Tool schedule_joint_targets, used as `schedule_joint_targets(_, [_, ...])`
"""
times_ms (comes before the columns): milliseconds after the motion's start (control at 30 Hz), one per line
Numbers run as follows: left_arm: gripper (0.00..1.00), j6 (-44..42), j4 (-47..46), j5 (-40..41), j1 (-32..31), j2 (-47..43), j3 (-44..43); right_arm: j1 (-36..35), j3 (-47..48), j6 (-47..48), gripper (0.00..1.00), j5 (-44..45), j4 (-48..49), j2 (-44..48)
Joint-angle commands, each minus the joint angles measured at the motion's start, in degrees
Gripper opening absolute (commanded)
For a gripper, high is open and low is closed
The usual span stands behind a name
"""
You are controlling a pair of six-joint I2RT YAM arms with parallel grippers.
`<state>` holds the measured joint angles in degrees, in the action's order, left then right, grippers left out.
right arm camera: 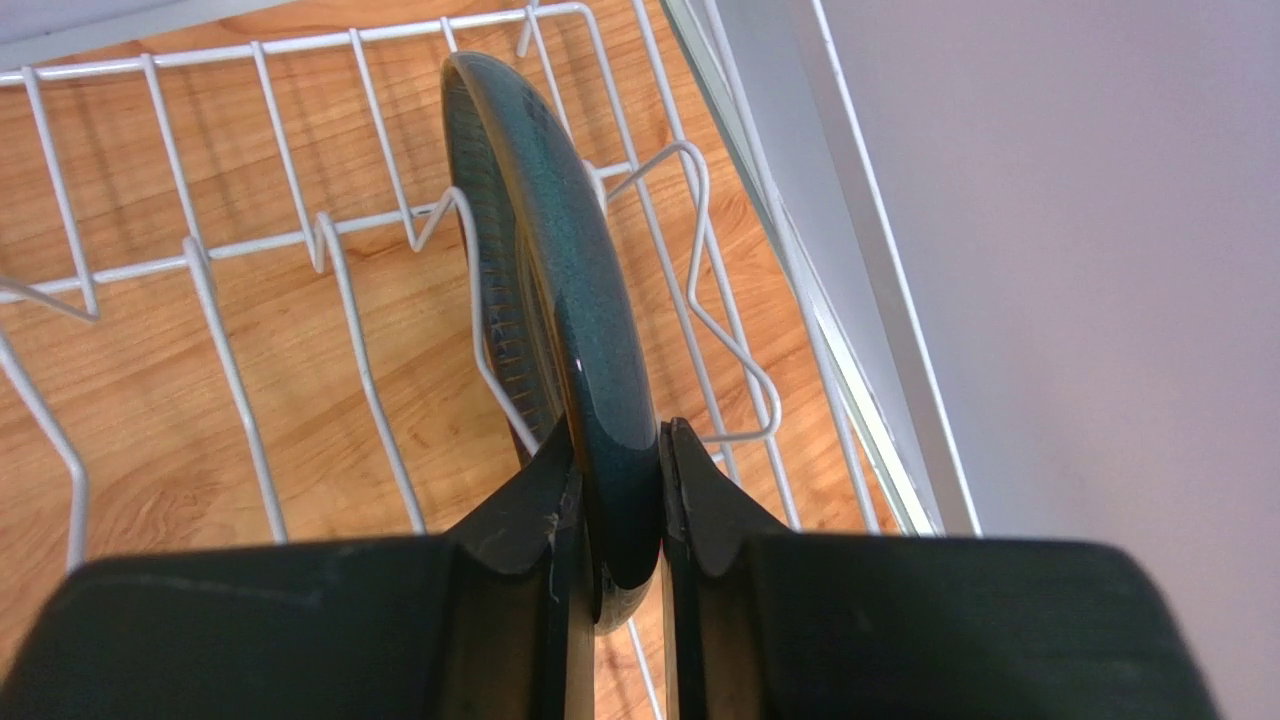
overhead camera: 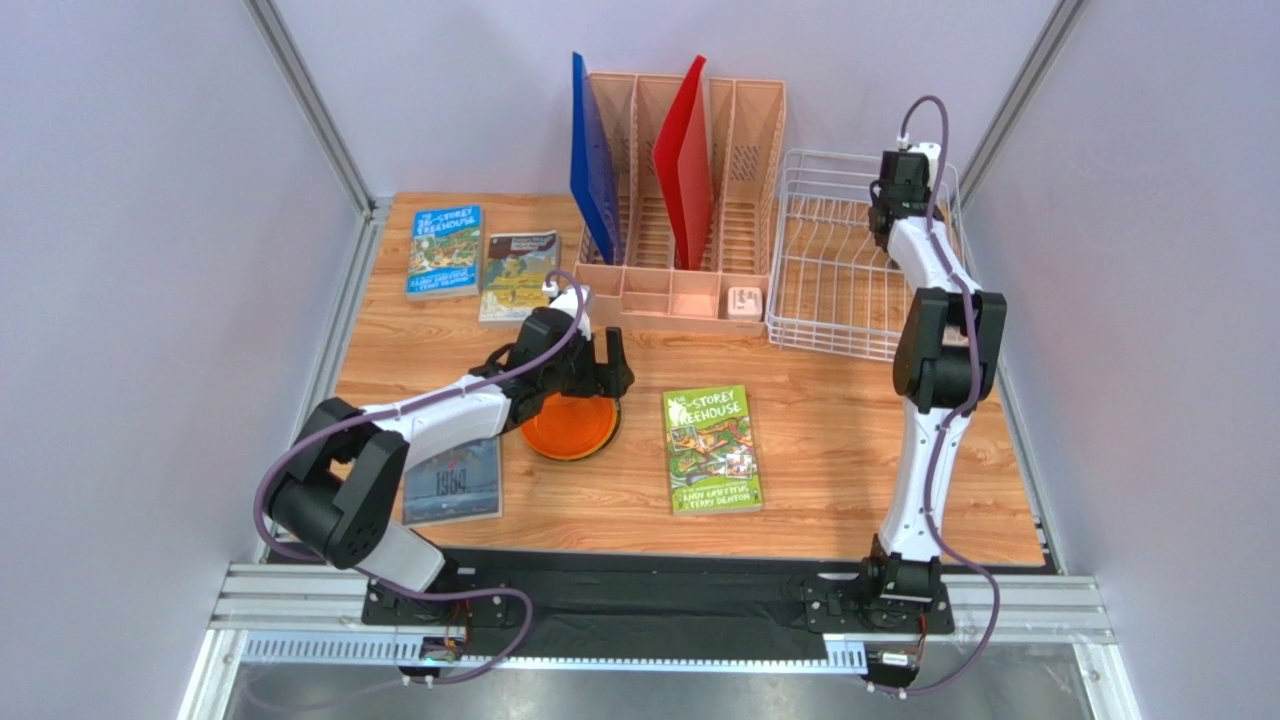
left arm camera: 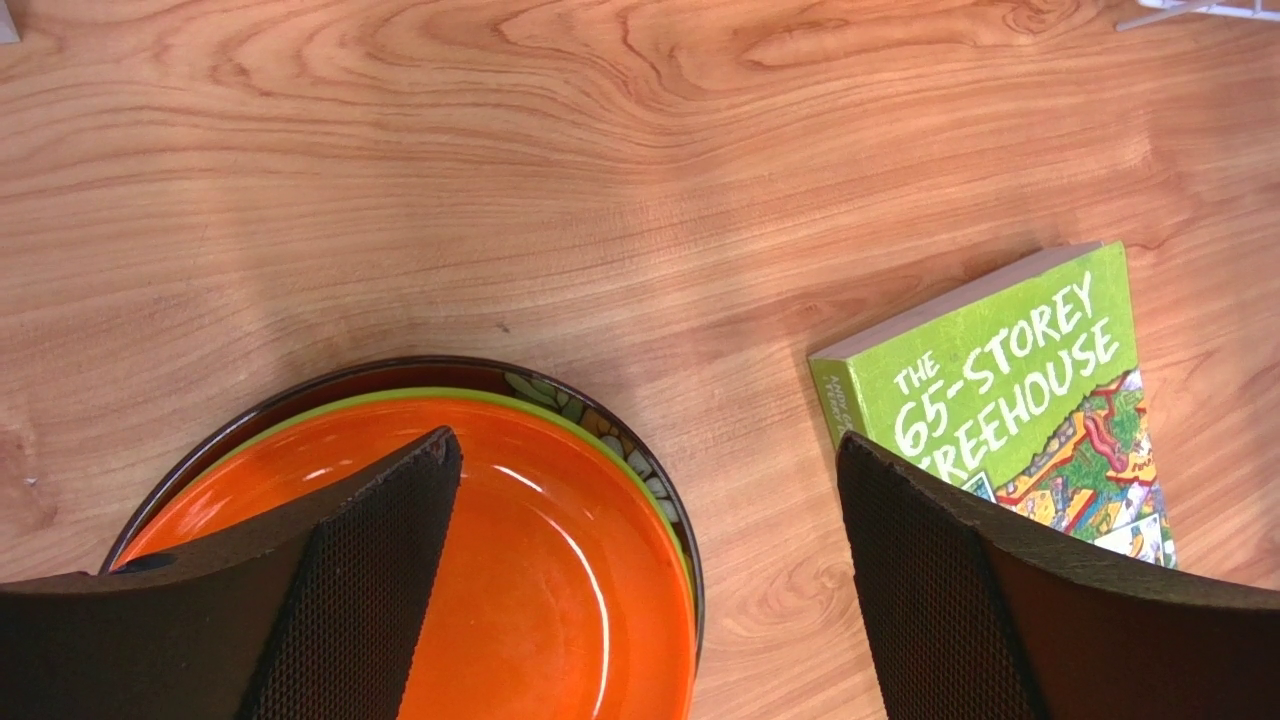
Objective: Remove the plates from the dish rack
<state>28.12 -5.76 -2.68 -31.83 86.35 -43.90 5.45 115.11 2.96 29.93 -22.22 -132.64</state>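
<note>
A dark teal-grey plate (right arm camera: 549, 255) stands on edge between the prongs of the white wire dish rack (overhead camera: 842, 255) at the back right. My right gripper (right arm camera: 616, 443) is shut on the plate's near rim, inside the rack (right arm camera: 241, 375). On the table left of centre, an orange plate (left arm camera: 556, 570) lies stacked on a lime green plate (left arm camera: 451, 396) and a dark red floral plate (left arm camera: 579, 402). My left gripper (left arm camera: 646, 495) hangs open just above this stack (overhead camera: 571, 425), one finger over the orange plate, nothing held.
A pink slotted organiser (overhead camera: 684, 210) with a blue and a red folder stands left of the rack. Books lie at the back left (overhead camera: 446, 251) (overhead camera: 519, 275), by the left arm (overhead camera: 451, 480) and right of the stack (overhead camera: 711, 447) (left arm camera: 1037, 390).
</note>
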Motion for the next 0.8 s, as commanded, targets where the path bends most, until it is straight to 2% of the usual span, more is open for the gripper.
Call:
schedule_joint_targets(0, [1.0, -0.61, -0.92, 0.22, 0.28, -1.35, -1.72, -1.85, -2.08, 2.84, 0.0, 6.89, 10.44, 7.74])
schedule_joint_targets(367, [1.0, -0.61, -0.39, 0.13, 0.28, -1.97, -1.28, -1.76, -4.36, 2.22, 0.0, 11.02, 11.32, 10.46])
schedule_joint_targets(567, [1.0, -0.35, 0.31, 0.22, 0.28, -3.46, -1.28, -2.03, -8.75, 1.26, 0.0, 10.06, 11.15, 19.25])
schedule_joint_targets(767, [1.0, -0.17, 1.01, -1.36, 0.28, -7.24, -1.36, -2.2, -12.88, -2.61, 0.0, 7.25, 6.32, 29.09])
